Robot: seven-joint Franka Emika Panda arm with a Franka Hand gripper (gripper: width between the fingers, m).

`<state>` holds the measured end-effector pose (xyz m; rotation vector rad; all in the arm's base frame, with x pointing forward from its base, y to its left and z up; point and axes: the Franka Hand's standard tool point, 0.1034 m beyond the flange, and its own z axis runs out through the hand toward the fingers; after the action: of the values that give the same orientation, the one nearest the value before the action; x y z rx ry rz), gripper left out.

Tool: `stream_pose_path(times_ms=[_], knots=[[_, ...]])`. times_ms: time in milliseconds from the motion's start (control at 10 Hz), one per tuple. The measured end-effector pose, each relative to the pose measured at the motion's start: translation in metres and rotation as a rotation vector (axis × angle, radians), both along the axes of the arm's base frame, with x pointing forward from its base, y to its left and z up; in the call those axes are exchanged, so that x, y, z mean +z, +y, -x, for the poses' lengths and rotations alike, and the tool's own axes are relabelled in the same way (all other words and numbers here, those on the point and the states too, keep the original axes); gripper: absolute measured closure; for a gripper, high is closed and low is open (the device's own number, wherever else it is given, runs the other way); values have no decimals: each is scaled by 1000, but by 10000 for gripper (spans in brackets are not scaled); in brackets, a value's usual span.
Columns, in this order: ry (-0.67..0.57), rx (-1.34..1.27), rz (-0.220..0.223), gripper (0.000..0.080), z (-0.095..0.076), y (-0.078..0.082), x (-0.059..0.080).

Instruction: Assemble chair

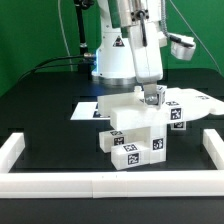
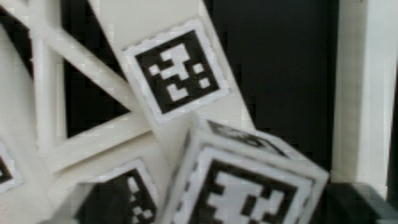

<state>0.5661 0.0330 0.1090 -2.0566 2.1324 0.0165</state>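
The chair's white tagged pieces (image 1: pixel 133 128) stand clustered mid-table, with small cubes (image 1: pixel 128 156) at the front. My gripper (image 1: pixel 151 97) hangs just above the cluster's back right. Its fingers stand apart on either side of the top of a tagged piece, and I cannot tell whether they touch it. In the wrist view the X-braced panel (image 2: pixel 80 95) fills the frame, carrying a large tag (image 2: pixel 178 70). A tagged block (image 2: pixel 249 182) stands close in front of the panel. Both fingers show in that view.
Long white border rails run along the exterior view's left (image 1: pixel 12 152), front (image 1: pixel 110 185) and right (image 1: pixel 210 150). The marker board (image 1: pixel 92 110) lies flat behind the cluster. The arm's base (image 1: pixel 112 55) stands at the back on the black table.
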Motion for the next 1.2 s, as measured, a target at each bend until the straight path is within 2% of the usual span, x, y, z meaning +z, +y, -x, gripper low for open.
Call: stream_pose_path(times_ms=[100, 200, 300, 700, 900, 1100, 1200], knots=[[-26, 185, 22, 223, -2, 2, 1], [-35, 344, 31, 165, -2, 8, 2], [-26, 479, 38, 154, 0, 13, 3], [-57, 784, 76, 151, 0, 14, 3], [-37, 1161, 152, 151, -7, 4, 4], [-38, 1102, 145, 151, -8, 5, 4], [-36, 1090, 143, 265, -8, 5, 4]])
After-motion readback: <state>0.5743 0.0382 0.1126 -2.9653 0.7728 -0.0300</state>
